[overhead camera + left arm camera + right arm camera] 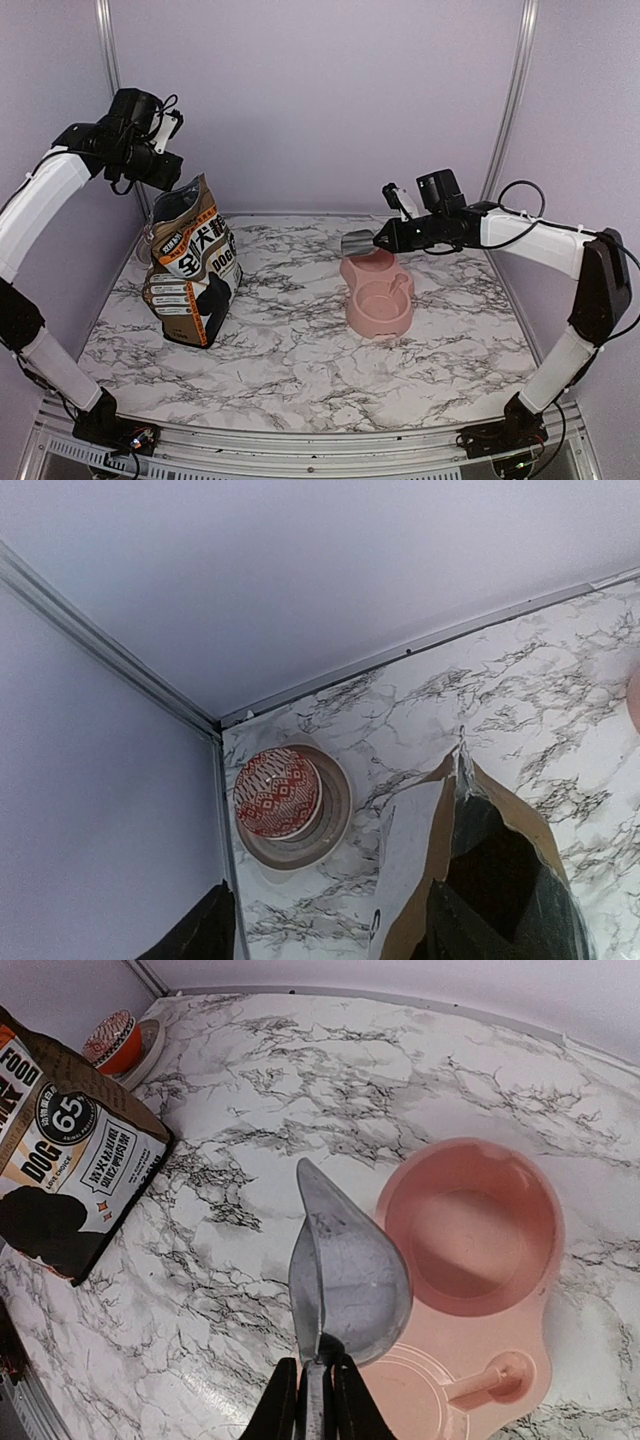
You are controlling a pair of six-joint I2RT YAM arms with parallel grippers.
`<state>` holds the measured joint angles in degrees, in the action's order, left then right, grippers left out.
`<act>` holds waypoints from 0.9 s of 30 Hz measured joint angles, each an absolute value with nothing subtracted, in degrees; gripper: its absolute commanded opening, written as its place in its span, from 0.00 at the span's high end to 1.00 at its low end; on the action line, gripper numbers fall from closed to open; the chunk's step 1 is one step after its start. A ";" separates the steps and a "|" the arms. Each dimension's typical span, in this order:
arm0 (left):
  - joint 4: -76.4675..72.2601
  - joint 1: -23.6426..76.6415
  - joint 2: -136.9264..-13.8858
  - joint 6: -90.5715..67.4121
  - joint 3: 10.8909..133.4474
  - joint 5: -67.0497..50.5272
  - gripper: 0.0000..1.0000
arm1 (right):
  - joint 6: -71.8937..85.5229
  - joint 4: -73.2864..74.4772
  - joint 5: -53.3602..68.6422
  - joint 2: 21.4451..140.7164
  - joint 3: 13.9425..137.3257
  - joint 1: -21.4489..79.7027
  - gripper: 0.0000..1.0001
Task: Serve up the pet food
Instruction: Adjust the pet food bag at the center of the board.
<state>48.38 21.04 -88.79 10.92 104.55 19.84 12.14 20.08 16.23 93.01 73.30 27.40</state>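
Note:
The brown-and-black dog food bag (190,262) stands upright at the left of the table, top torn open (485,845). Its inside looks dark, and the pet food itself is hidden. My left gripper (158,172) hovers above the bag's mouth, open (335,948), with its dark fingertips (200,935) wide apart and gripping nothing. My right gripper (386,240) is shut on the handle of a grey metal scoop (345,1265). The scoop is empty and hangs just left of the pink pet bowl (470,1222), which also holds nothing.
A reddish patterned bowl on a small round dish (277,792) sits in the back left corner behind the bag. The pink feeder (378,292) has a second, open part with a small pink piece in it. Walls enclose the marble table (300,350) at the back and sides.

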 measured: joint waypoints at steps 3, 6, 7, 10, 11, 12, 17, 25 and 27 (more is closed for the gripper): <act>50.09 21.02 -86.21 8.56 103.96 16.80 0.25 | 12.14 19.90 16.73 93.54 74.19 27.38 1.00; 51.13 20.99 -83.50 7.49 102.74 13.39 0.23 | 12.16 19.66 17.58 94.17 74.43 27.38 1.00; 51.35 20.99 -82.91 7.51 102.21 12.86 0.23 | 12.19 19.68 17.78 94.32 74.43 27.38 1.00; 52.25 20.93 -82.13 7.51 100.64 11.81 0.27 | 12.21 19.68 18.26 94.65 74.43 27.38 1.00; 52.31 20.78 -82.24 7.51 100.03 11.60 0.29 | 12.21 19.68 18.52 94.67 74.43 27.38 1.00; 52.60 20.64 -82.46 7.73 99.22 11.53 0.31 | 12.23 19.68 18.61 94.67 74.43 27.38 1.00; 53.06 20.05 -85.34 7.90 98.50 11.49 0.40 | 12.21 19.68 19.00 94.67 74.43 27.38 1.00; 52.53 19.44 -90.04 7.60 99.61 11.53 1.00 | 12.19 19.68 18.98 94.63 73.97 27.38 1.00; 52.34 19.33 -91.20 7.94 100.82 12.14 1.00 | 12.19 19.70 18.98 94.63 73.84 27.38 1.00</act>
